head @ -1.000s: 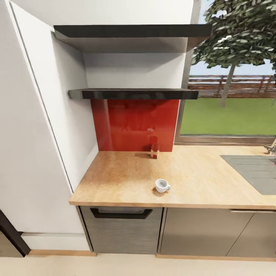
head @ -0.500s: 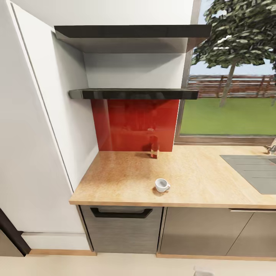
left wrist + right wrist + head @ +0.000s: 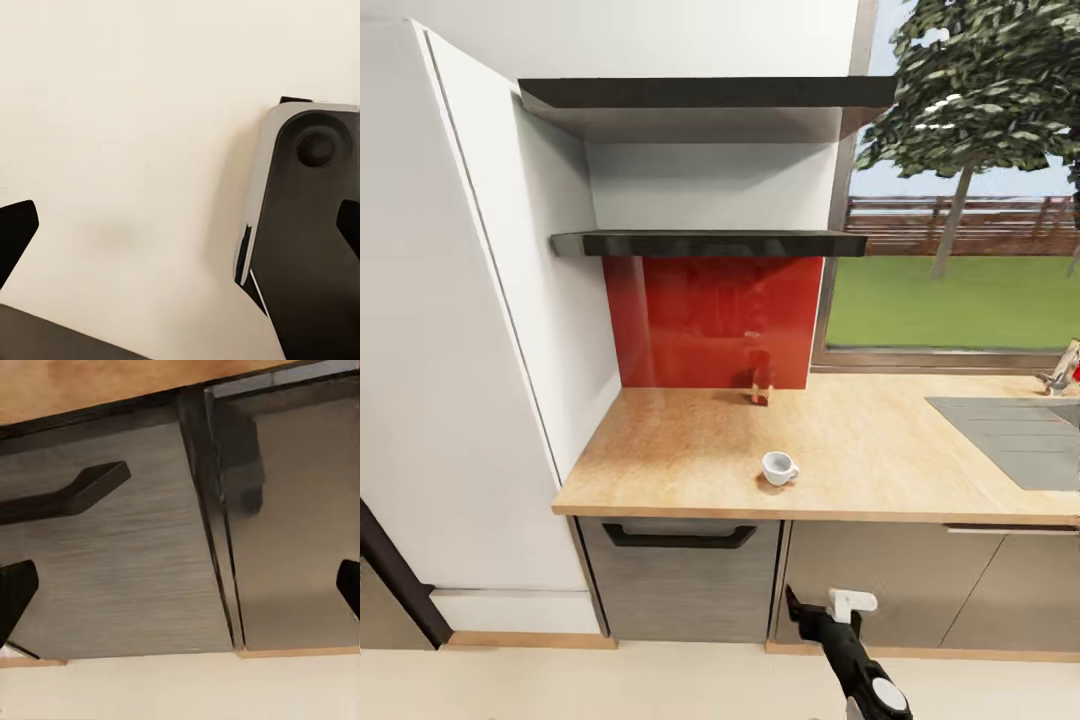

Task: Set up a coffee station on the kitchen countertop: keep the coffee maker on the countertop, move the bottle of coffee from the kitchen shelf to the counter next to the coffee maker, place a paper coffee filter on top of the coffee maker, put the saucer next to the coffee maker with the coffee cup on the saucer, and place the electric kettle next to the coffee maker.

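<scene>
Standing well beyond the raised right jaws (image 3: 830,612), seemingly parted and empty, the coffee cup (image 3: 779,467) rests on the surface (image 3: 860,450); left jaws (image 3: 180,225) spread wide.

A home kitchen — a light wood-grain surface (image 3: 860,450) runs over grey cabinets (image 3: 680,580) with an inset steel sink (image 3: 1010,440), a red splashback (image 3: 700,320) under two dark shelves (image 3: 700,243), and a window (image 3: 960,260) facing lawn and tree.
</scene>
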Tool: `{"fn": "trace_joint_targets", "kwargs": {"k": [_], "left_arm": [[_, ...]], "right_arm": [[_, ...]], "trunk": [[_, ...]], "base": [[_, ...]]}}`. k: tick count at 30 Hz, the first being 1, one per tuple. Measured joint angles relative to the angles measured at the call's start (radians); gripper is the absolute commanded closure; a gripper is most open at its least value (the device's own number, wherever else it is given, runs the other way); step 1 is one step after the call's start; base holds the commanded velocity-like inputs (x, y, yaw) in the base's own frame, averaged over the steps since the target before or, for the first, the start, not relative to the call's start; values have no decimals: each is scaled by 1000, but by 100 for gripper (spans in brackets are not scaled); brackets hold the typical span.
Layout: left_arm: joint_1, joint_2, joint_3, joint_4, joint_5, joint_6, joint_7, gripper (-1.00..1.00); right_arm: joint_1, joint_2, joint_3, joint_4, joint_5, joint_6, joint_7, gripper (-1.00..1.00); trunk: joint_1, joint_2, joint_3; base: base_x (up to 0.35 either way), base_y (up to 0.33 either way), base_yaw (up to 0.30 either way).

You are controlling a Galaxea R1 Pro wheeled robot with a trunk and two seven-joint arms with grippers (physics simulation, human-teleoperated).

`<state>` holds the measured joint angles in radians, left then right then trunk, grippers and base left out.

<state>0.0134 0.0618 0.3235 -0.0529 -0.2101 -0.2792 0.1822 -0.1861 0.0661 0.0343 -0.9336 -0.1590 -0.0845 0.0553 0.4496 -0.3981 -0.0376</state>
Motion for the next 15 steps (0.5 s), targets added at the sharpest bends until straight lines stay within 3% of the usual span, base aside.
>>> {"fn": "trace_joint_targets", "kwargs": {"k": [4, 10, 15], "left_arm": [[-2, -1, 0, -1, 1, -4, 0, -100], [-3, 0, 0, -1, 1, -9, 0, -100], [-3, 0, 0, -1, 1, -9, 0, -100]], "right_arm": [[0, 11, 2, -103, -1, -8, 0, -100], [0, 12, 4, -358, -2, -6, -1, -100], [0, 12, 5, -443, -1, -6, -2, -100]], "trunk": [[0, 0, 0], [0, 0, 0], [0, 0, 0]], "base": [[-17, 0, 0], [-88, 0, 0], [-27, 0, 0]]}}
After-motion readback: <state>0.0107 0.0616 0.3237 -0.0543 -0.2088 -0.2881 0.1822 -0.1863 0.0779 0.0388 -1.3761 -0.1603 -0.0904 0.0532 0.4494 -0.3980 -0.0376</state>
